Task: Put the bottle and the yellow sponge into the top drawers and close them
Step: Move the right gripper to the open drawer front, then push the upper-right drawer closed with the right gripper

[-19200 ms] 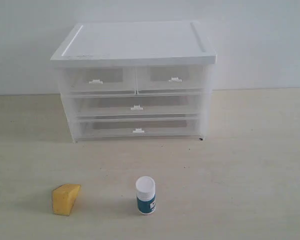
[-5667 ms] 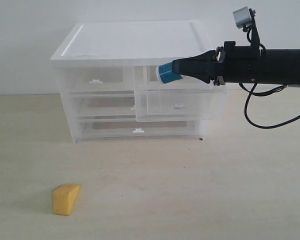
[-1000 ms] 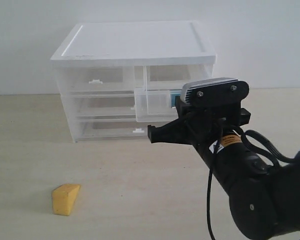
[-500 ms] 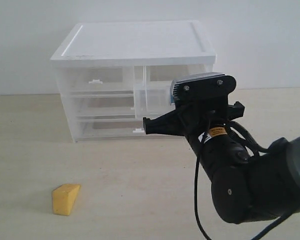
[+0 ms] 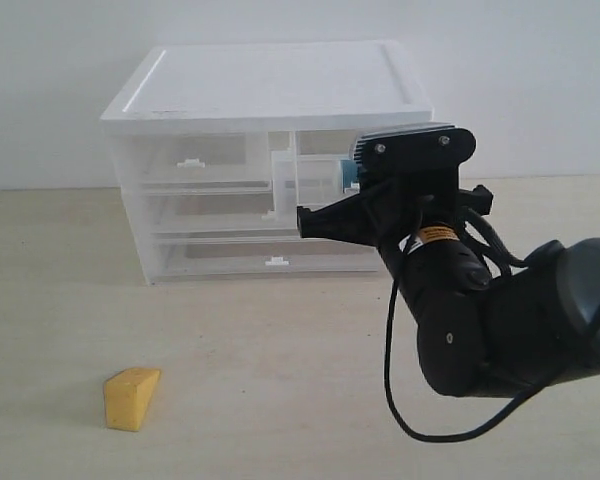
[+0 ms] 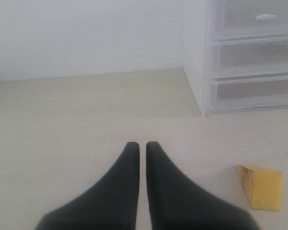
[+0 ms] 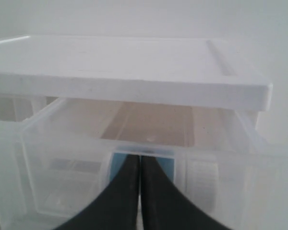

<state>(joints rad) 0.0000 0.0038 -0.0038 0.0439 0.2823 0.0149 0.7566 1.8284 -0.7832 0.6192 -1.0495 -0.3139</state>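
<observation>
The bottle (image 7: 118, 166) lies on its side inside the right top drawer (image 7: 48, 158), its teal label and white cap showing through the translucent front. That drawer (image 5: 305, 185) still sticks out a little from the cabinet. My right gripper (image 7: 140, 158) is shut, empty, its tips against the drawer's front wall; in the exterior view the right arm (image 5: 450, 300) hides them. The left top drawer (image 5: 195, 160) is closed. The yellow sponge (image 5: 132, 398) lies on the table at the front left. My left gripper (image 6: 141, 144) hovers shut and empty, apart from the sponge (image 6: 262, 186).
The white cabinet (image 5: 270, 85) stands at the back against a white wall, with two closed full-width drawers (image 5: 273, 215) below the top pair. The bulky right arm covers the table in front of the cabinet's right half.
The right arm has moved toward the cabinet and the right top drawer, with the bottle in it, has slid further in. The sponge has not moved.
</observation>
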